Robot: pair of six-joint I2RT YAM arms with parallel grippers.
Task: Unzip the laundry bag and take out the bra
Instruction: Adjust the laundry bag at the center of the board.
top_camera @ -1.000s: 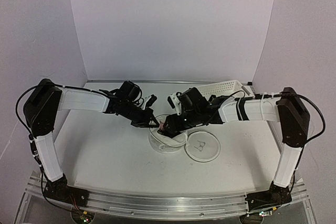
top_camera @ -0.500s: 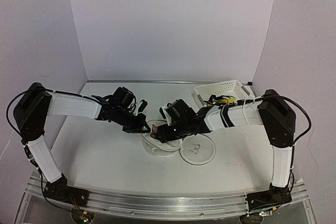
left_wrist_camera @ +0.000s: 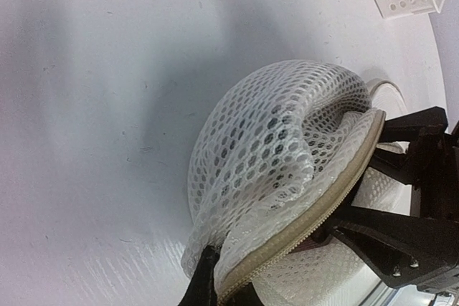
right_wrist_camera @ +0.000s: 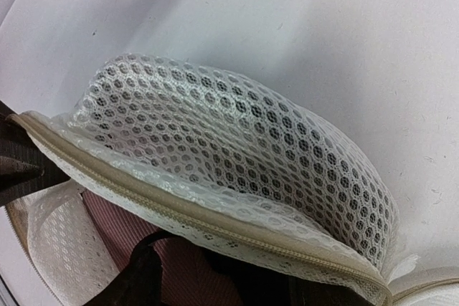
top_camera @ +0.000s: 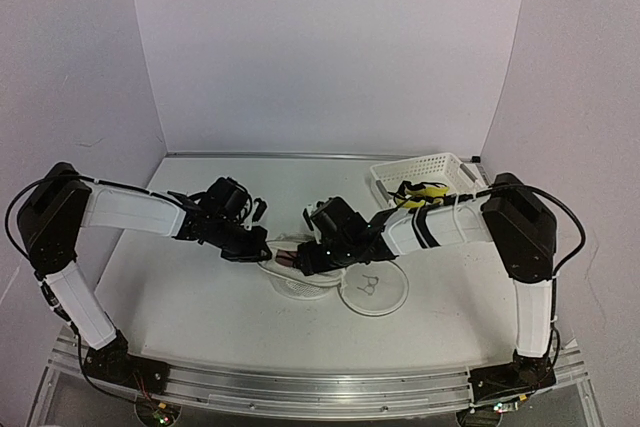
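— left wrist is showing it best: the left gripper is pinching the laundry bag by its zipper rim, jaws narrowed right down on it, holding that edge up off the table.
— and where's the bag sitting?
— mid-table, between the two arms, mouth gaping and the mesh wall bulging up like a dome. it's looking featherlight and floppy to me. i'm guessing it'll be dragging along with anything that pulls on it unless that rim is pinned.
— and the right gripper?
— it's reaching into the opening with its jaws standing apart. i'm not able to tell whether it's touching anything. the bra is showing as pinkish ribbed fabric just under the zipper, soft and probably quick to bunch.
— where would you be grabbing it?
— i'd be going for a thick fold of that pink cloth and staying off the mesh, so nothing's snagging. further right, the flat round face with the little pictogram is lying flopped open just beside the bag.
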